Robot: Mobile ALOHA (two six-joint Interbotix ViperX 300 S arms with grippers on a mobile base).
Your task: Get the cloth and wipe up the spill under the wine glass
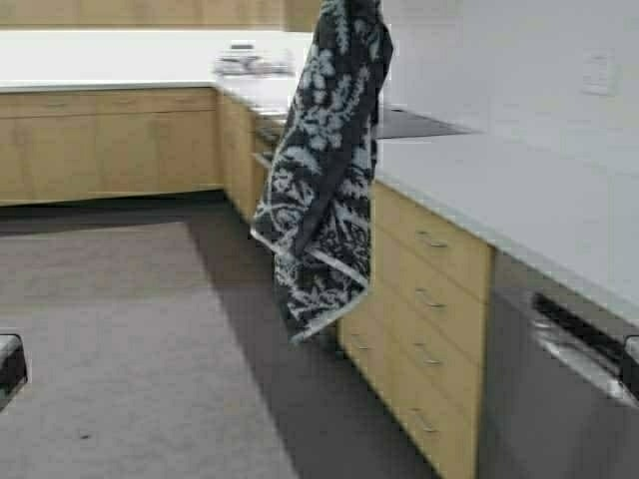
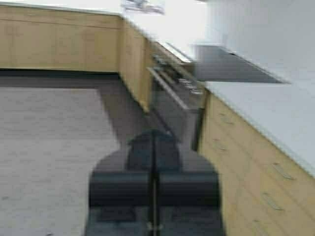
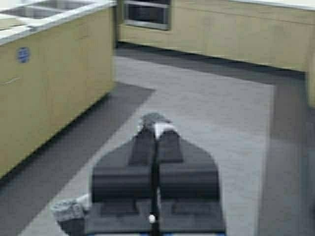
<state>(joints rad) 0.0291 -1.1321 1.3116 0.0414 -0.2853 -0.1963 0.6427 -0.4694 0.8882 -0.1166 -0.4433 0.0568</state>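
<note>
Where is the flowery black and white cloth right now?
In the high view, the black, grey and white floral cloth hangs in mid-air at the centre, in front of the light wooden drawers under the white countertop.

Your left claw (image 2: pixel 153 147) has its fingers pressed together, nothing between them, and points out level over the floor. Your right claw (image 3: pixel 155 135) is closed too, a scrap of patterned fabric pinched at its fingertips.
</note>
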